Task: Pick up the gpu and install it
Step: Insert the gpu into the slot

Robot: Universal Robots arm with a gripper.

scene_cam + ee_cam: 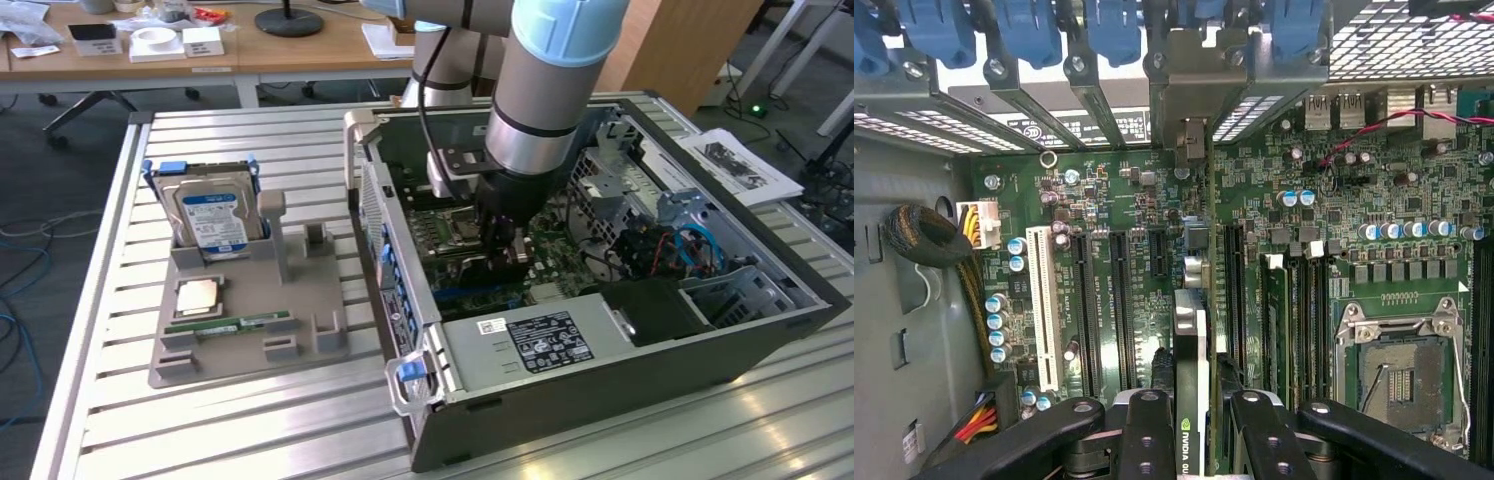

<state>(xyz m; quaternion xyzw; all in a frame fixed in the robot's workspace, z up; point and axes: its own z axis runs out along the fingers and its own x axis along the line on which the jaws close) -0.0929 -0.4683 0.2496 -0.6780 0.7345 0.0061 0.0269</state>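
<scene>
My gripper (1199, 415) is down inside the open computer case (747, 345), over the motherboard (1374, 210). It is shut on the gpu (1192, 330), which shows edge-on as a thin card between the two black fingers (1146, 430). The card's silver end bracket (1194, 75) stands at the case's rear slot openings, among the blue latches. The card runs along the long expansion slots (1119, 300); I cannot tell whether it sits in one. In the exterior view the gripper (505, 252) hangs low over the board at the case's middle.
An empty processor socket (1404, 375) and memory slots (1294, 320) lie beside the card. A cable bundle (929, 235) runs along the case wall. On the slatted table, a grey holder (300, 340) carries a hard drive (214, 215), a processor (198, 295) and a memory stick (240, 325).
</scene>
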